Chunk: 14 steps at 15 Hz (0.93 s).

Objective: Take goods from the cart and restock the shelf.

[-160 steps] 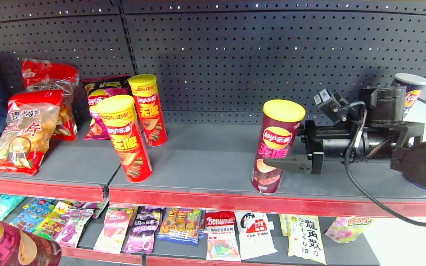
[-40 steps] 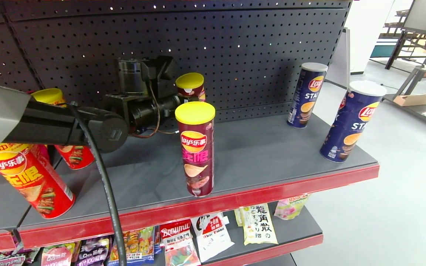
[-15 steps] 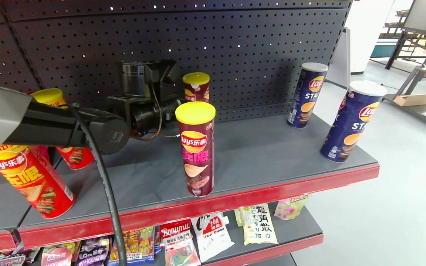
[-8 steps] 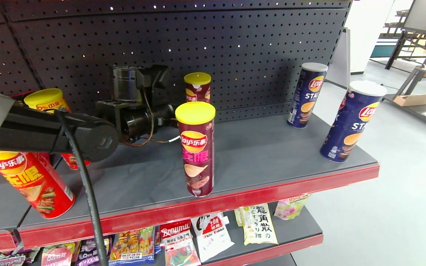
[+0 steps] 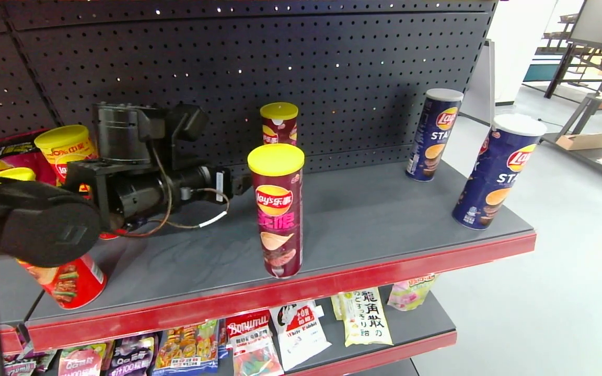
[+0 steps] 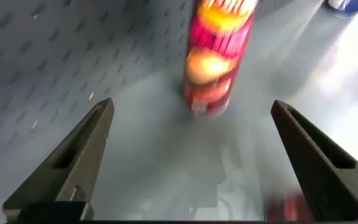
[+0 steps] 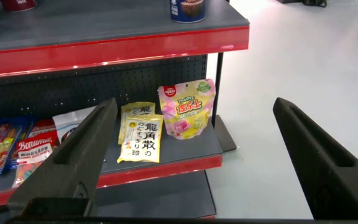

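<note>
Since half a second earlier, the left arm had drawn back leftward over the grey shelf (image 5: 384, 209), leaving the rear maroon cardboard tube with a yellow lid (image 5: 278, 125) upright by the pegboard. The left pincer (image 6: 192, 104) stood wide open and empty, and so did the right pincer (image 7: 194, 102). A clean retreat probably meant keeping the fingers spread and pulling straight out — clear of the front maroon yellow-lidded tube (image 5: 278, 209) near the red edge.

The front can (image 5: 278, 219) was maroon with a yellow lid, like the rear can (image 5: 278, 128) behind it. Right of it the navy cans (image 5: 491, 177) had white lids; the shelf (image 5: 374, 209) under it was grey, edged red.
</note>
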{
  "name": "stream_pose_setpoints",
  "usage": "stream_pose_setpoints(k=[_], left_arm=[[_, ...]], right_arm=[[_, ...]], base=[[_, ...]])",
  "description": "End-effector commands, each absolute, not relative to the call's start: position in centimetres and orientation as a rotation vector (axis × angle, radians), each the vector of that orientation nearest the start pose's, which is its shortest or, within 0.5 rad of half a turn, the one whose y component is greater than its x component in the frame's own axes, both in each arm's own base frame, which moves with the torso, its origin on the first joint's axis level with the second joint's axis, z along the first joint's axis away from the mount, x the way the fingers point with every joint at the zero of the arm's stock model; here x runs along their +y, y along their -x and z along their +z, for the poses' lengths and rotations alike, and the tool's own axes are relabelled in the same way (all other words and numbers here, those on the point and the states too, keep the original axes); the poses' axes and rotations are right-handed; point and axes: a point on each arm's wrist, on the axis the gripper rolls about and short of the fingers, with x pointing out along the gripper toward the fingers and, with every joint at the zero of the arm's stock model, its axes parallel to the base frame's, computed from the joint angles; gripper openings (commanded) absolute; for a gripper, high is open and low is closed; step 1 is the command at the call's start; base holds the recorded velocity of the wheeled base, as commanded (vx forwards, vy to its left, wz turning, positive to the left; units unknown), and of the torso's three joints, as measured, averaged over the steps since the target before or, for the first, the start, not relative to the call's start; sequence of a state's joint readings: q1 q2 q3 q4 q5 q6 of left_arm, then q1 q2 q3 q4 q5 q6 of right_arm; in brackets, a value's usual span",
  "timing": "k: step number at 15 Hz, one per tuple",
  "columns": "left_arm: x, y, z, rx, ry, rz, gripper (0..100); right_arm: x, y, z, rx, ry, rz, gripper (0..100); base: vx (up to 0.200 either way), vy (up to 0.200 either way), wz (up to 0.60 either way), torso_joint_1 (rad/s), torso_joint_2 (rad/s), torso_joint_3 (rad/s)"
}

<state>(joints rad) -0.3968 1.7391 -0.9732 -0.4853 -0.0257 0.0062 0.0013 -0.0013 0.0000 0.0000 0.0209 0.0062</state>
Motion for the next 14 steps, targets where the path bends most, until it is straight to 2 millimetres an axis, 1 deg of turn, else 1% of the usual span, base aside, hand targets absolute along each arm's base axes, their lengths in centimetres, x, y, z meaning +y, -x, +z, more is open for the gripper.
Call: stream_pose_setpoints(k=[1,2,3,4,5,7,8,9,10,11,12,13,14], left_arm=[[-10.1,-24.7,21.8,0.23,-0.048,-0.425,100],[-9.5,-23.1,22.1,0.219,-0.046,-0.441,100],[-8.5,-20.2,22.8,0.198,-0.04,-0.486,100],[-7.0,-16.2,23.7,0.193,-0.038,-0.546,100],[-5.6,-12.5,24.1,0.193,-0.057,-0.585,100],[-2.8,-5.7,24.0,0.166,-0.096,-0.609,100],[-2.1,-4.1,23.9,0.143,-0.094,-0.594,100],[-0.9,-1.3,23.4,0.089,-0.09,-0.515,100],[-0.2,0.4,22.3,0.078,-0.09,-0.471,100],[0.2,1.2,21.5,0.068,-0.09,-0.449,100],[0.7,2.4,20.1,0.051,-0.088,-0.412,100],[0.8,2.7,19.7,0.039,-0.086,-0.405,100],[0.9,2.9,18.8,0.047,-0.088,-0.393,100]], right_arm=[[0.0,2.3,7.5,0.0,-0.006,0.023,100],[0.0,2.3,7.5,0.0,-0.006,0.023,100],[0.0,2.3,7.5,0.0,-0.006,0.023,100],[0.0,2.3,7.5,0.0,-0.006,0.023,100],[0.0,2.3,7.5,0.0,-0.006,0.023,100],[0.0,2.3,7.5,0.0,-0.006,0.023,100],[0.0,2.3,7.5,0.0,-0.006,0.023,100],[0.0,2.3,7.5,0.0,-0.006,0.023,100],[0.0,2.3,7.5,0.0,-0.006,0.023,100],[0.0,2.3,7.5,0.0,-0.006,0.023,100],[0.0,2.3,7.5,0.0,-0.006,0.023,100],[0.0,2.3,7.5,0.0,-0.006,0.023,100],[0.0,2.3,7.5,0.0,-0.006,0.023,100]], base=[[0.0,0.0,0.0,0.0,0.0,0.0],[0.0,0.0,0.0,0.0,0.0,0.0],[0.0,0.0,0.0,0.0,0.0,0.0],[0.0,0.0,0.0,0.0,0.0,0.0],[0.0,0.0,0.0,0.0,0.0,0.0],[0.0,0.0,0.0,0.0,0.0,0.0],[0.0,0.0,0.0,0.0,0.0,0.0],[0.0,0.0,0.0,0.0,0.0,0.0],[0.0,0.0,0.0,0.0,0.0,0.0],[0.0,0.0,0.0,0.0,0.0,0.0],[0.0,0.0,0.0,0.0,0.0,0.0],[0.0,0.0,0.0,0.0,0.0,0.0],[0.0,0.0,0.0,0.0,0.0,0.0]])
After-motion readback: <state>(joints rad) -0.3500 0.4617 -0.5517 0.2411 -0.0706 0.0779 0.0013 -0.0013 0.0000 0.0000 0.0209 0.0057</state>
